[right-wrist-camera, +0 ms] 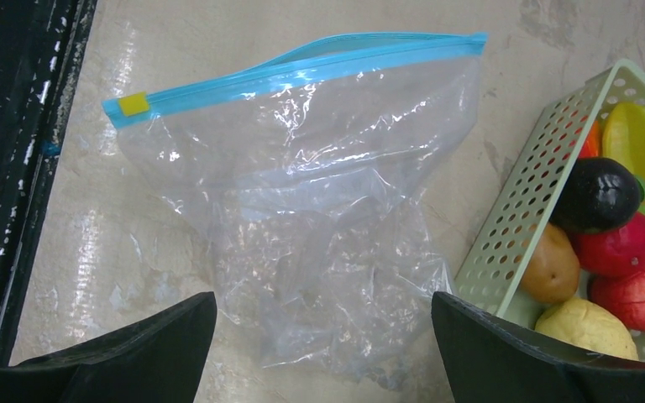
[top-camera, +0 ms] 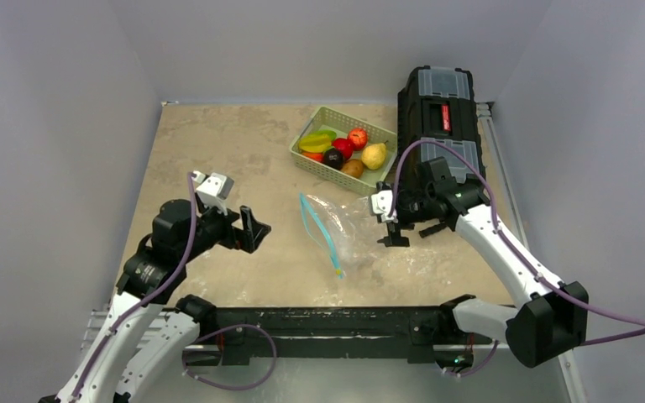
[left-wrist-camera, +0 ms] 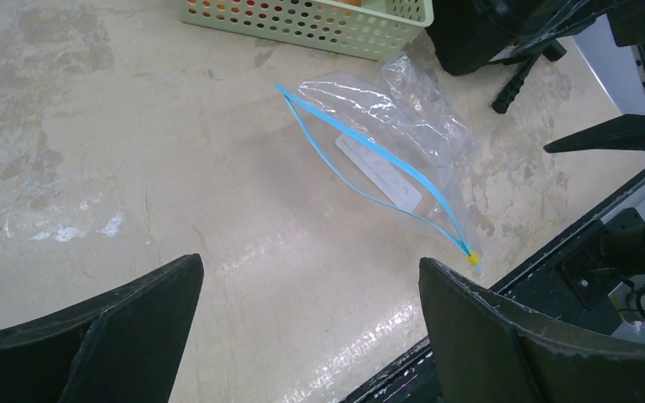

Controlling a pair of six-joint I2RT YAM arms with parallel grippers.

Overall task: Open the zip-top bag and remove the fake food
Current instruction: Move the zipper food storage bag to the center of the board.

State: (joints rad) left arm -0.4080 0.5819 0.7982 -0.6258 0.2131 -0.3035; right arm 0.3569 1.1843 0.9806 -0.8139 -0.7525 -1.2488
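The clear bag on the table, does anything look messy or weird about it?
Nothing is spilled or broken. The zip-top bag lies crumpled and empty with its blue zip gaping open, and the fake food all sits in the green basket nearby.

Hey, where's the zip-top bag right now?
In the top view, the zip-top bag lies mid-table, nearer than the green basket, just left of the right gripper.

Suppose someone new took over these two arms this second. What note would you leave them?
Left gripper: open, empty, left of the bag.
Right gripper: open, empty, at the bag's right edge.
Zip-top bag: lying on the table, zip parted, looks empty.
Fake food: all visible pieces sit in the green basket behind the bag.
Done: bag opened, food out.
Left: seemingly nothing; pull the arms back.
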